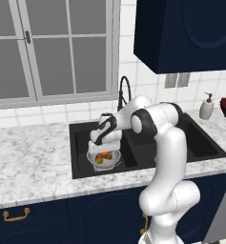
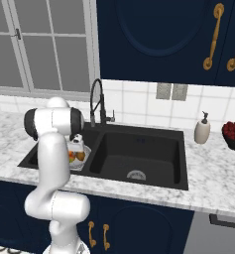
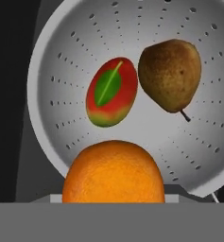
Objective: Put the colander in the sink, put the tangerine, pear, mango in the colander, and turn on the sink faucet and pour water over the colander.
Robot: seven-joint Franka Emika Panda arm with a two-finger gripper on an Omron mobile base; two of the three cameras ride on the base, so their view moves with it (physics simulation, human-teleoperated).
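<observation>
We are hovering over the colander [image 3: 132, 42] in the sink's [image 1: 81, 131] left basin, gripping the tangerine [image 3: 113, 172].
Mango [image 3: 111, 92] and pear [image 3: 170, 74] are lying inside already; releasing too high, we are risking the tangerine bouncing off them and out, and our gripper [image 1: 104, 148] is sitting near the sink faucet [image 1: 124, 90].

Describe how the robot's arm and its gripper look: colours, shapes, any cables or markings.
The arm is made of glossy white, rounded tubular segments with dark grey to black bands at the joints. The segments swell into bulbous shapes at the elbow and the base. The gripper has a white, blocky body below a white wrist with a black band. No cables, labels or markings can be seen.
</observation>
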